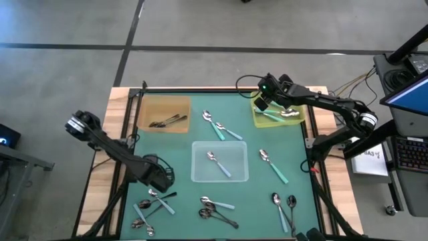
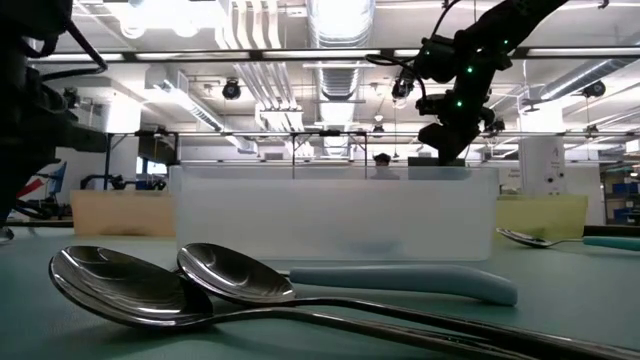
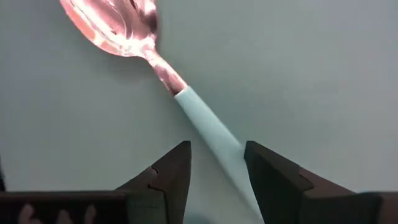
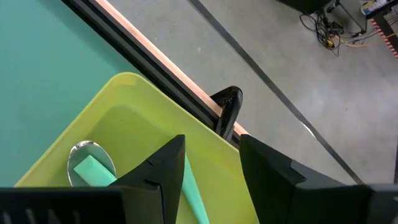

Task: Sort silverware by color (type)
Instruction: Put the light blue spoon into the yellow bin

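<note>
One pale-blue-handled spoon between left hand fingers.

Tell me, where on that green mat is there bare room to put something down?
Free: the strip between the brown tray and the clear tray, and the right side beyond the lone teal spoon. Crowded: the near edge, where spoons cluster beside the left gripper.
</note>
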{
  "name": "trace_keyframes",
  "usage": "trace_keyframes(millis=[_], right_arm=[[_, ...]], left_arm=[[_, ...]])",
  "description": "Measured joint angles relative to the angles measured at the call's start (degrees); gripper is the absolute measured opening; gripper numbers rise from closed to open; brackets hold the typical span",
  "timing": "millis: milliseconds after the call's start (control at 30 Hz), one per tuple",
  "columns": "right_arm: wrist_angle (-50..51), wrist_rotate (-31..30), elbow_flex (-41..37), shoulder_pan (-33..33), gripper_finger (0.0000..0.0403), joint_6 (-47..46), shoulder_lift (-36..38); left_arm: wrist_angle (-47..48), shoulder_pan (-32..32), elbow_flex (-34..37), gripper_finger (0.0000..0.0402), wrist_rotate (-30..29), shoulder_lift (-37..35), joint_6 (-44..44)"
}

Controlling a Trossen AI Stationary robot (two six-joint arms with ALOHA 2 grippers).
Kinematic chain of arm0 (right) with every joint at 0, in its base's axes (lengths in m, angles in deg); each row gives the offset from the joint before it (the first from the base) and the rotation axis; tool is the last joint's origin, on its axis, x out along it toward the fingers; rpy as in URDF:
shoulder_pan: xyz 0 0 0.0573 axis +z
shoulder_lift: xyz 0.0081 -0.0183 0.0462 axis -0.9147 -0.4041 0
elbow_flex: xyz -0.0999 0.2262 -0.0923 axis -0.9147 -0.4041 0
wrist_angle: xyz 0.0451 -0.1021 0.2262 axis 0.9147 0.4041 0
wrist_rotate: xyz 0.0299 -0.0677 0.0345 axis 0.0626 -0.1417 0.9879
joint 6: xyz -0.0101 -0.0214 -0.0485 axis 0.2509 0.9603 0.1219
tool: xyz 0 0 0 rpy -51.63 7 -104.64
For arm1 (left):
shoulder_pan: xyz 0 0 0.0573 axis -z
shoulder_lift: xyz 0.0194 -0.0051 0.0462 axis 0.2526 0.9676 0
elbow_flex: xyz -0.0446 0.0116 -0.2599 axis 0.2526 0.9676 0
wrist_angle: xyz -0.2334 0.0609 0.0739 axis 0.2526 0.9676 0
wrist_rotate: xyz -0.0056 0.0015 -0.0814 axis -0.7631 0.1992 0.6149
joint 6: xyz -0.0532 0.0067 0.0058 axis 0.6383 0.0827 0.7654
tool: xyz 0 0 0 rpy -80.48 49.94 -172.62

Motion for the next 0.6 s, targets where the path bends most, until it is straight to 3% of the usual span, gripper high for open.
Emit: trace_keyframes(millis=[233,433,600], right_arm=[[-0.02,0.02,-0.22,0.0,0.0141,-0.01,0.0],[-0.02,0.02,-0.33,0.0,0.0139,0.02,0.0],[0.0,0.02,-0.33,0.0,0.0139,0.0,0.0]], left_arm=[[-7.35,0.0,4.82,0.0113,0.09,0.01,1.26],[-8.46,-0.07,5.44,0.0043,0.02,-1.28,0.95],[-5.67,-0.03,5.08,0.0038,-0.43,-4.13,0.98]])
